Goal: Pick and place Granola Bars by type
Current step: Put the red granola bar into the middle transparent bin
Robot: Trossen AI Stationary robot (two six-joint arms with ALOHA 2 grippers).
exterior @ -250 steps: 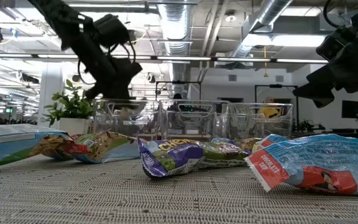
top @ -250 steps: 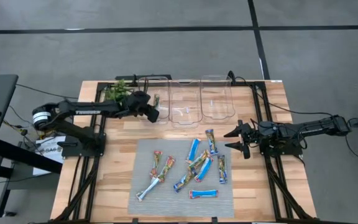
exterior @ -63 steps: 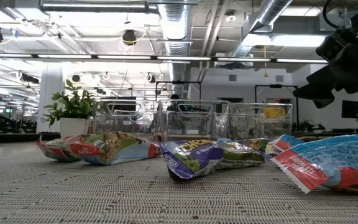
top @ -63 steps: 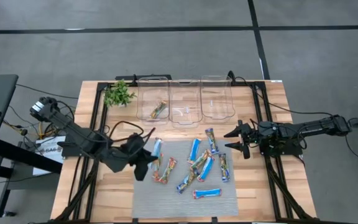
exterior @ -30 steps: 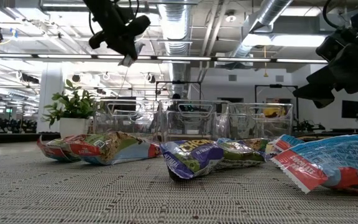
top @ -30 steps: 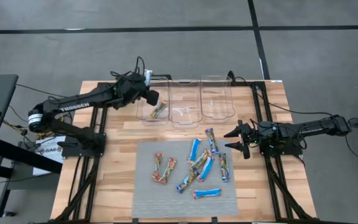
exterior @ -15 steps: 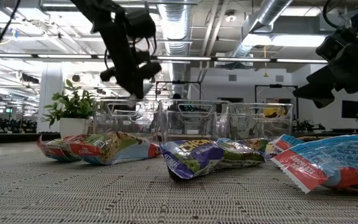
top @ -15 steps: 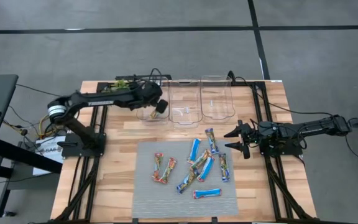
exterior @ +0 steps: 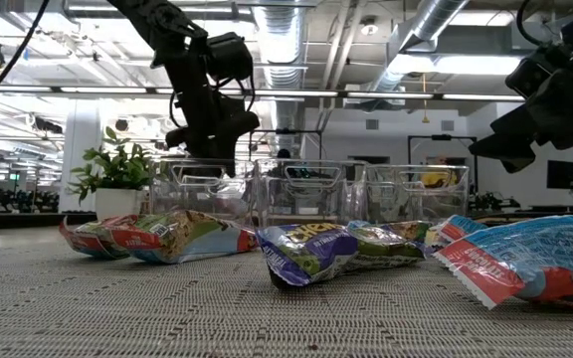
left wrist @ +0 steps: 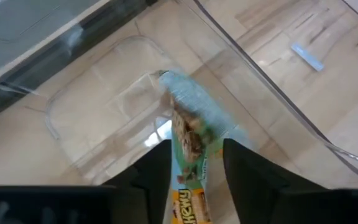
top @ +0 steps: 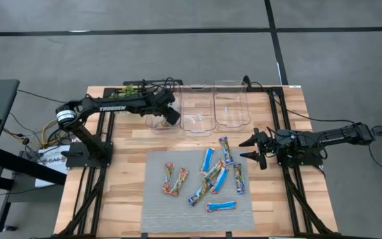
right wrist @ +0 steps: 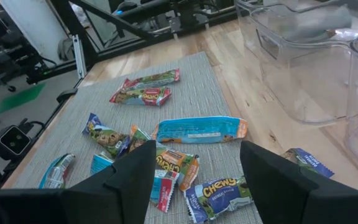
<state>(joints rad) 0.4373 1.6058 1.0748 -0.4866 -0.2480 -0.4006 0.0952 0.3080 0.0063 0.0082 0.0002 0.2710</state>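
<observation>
Foil-wrapped Granola Bars (top: 212, 178), slim, about ten loose on a grey woven mat (top: 152, 214) at the desk's (top: 121, 192) near middle. Types: blue-and-white; multicoloured orange, green and brown. Several overlap in a central cluster; a pair (top: 174, 180) lies apart at the mat's left, one blue bar (top: 219, 206) alone at the near edge.

One multicoloured bar (left wrist: 190, 140) lies below the left gripper's (top: 171, 114) fingers (left wrist: 151, 174), in the left bin (top: 152, 123) of three clear plastic bins (top: 197, 106) along the far edge. The fingers stand slightly apart, above the wrapper; they have let go.

Handling, as judged: light, crinkly, slick foil; soft enough to crush, so a gentle pinch across the narrow middle suits, and a crimped end would likely slip or tear. Overlapping bars may drag neighbours; isolated ones are safer to take first.

Right gripper (top: 251, 150): waiting beside the mat's right edge, above the desk, fingers (right wrist: 132, 180) spread wide and empty.

Green plant sprig (top: 130, 88) at the far left corner, behind the left arm.
</observation>
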